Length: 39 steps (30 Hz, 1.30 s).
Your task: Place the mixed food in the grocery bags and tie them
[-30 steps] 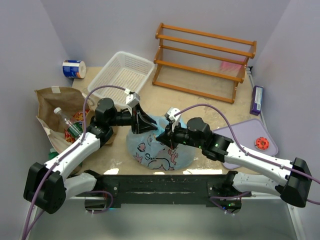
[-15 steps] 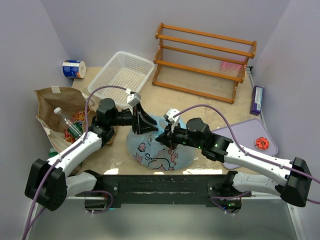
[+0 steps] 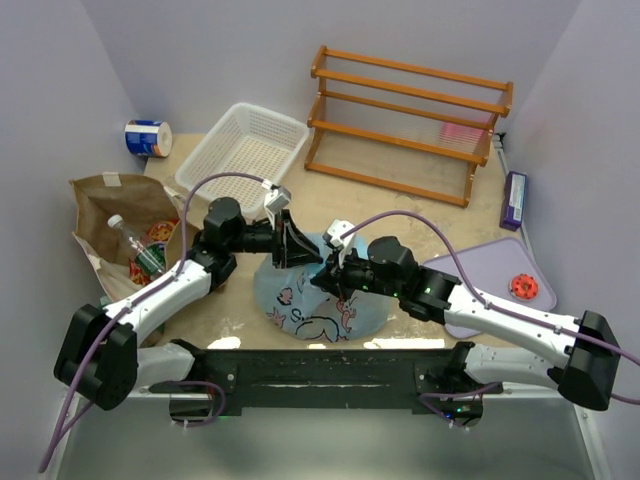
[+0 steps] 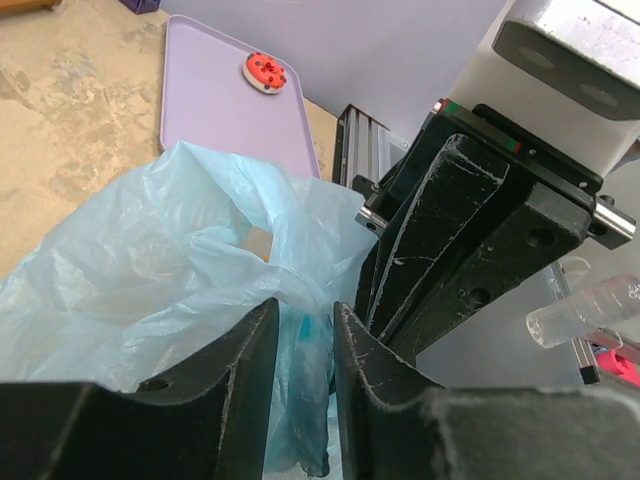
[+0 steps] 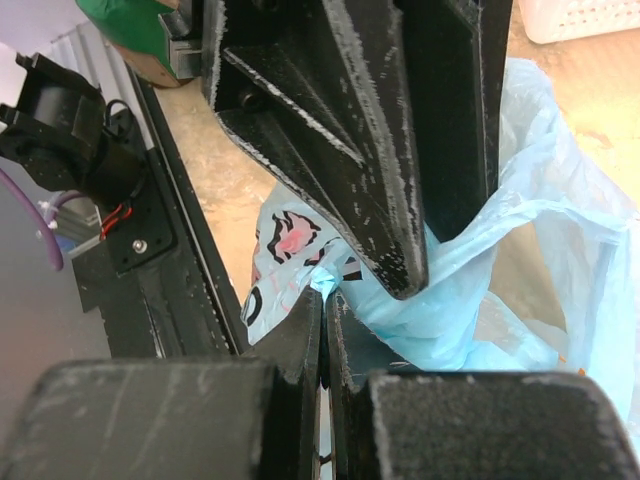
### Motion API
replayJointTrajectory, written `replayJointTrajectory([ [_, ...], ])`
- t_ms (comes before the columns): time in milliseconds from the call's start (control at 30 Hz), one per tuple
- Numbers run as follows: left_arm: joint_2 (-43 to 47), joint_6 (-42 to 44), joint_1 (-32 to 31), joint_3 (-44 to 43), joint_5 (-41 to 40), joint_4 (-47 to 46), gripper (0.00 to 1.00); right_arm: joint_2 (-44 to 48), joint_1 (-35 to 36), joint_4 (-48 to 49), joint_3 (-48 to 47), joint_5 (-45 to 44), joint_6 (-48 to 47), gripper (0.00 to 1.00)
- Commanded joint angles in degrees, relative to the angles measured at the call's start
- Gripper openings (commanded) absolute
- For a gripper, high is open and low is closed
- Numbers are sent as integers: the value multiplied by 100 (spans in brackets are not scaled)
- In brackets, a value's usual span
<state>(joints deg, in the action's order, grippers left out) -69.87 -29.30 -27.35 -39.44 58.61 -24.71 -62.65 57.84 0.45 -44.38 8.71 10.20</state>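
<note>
Closing on bunched film of the light blue bag [image 3: 318,305] with the narrowly parted left gripper [image 4: 305,325] jaws; clamping its printed edge in the fully closed right gripper [image 5: 325,300] (tips nearly meeting). Lying crinkled and translucent at the near middle of the table [image 3: 400,205]; showing, at far left, a brown paper bag [image 3: 108,195] holding a clear bottle [image 3: 132,245] and red packet [image 3: 158,233].

From my feed: the plastic bag [image 3: 318,310] is pale translucent blue with black and pink cartoon print. The paper bag [image 3: 115,195] is plain brown, basket [image 3: 250,150] white mesh, rack [image 3: 415,69] orange wood, tray [image 3: 490,262] lilac with a red dotted disc [image 3: 524,287], desk [image 3: 390,205] speckled sandy beige.
</note>
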Motion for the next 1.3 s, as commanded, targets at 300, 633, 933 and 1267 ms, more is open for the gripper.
replayJointTrajectory([
  [300,280,-50,-139,85,-314,-517,0,296,43,-378,-158,-229,122,14],
  [633,1361,30,-217,1052,-1431,-1334,0,1431,43,-1145,-668,-975,2432,84],
  [933,2037,345,-341,1518,-2230,-1581,0,1265,78,489,131,-889,5843,80],
  [1267,2434,583,-385,1720,-2635,-1642,0,887,842,1166,272,-2127,7354,80],
])
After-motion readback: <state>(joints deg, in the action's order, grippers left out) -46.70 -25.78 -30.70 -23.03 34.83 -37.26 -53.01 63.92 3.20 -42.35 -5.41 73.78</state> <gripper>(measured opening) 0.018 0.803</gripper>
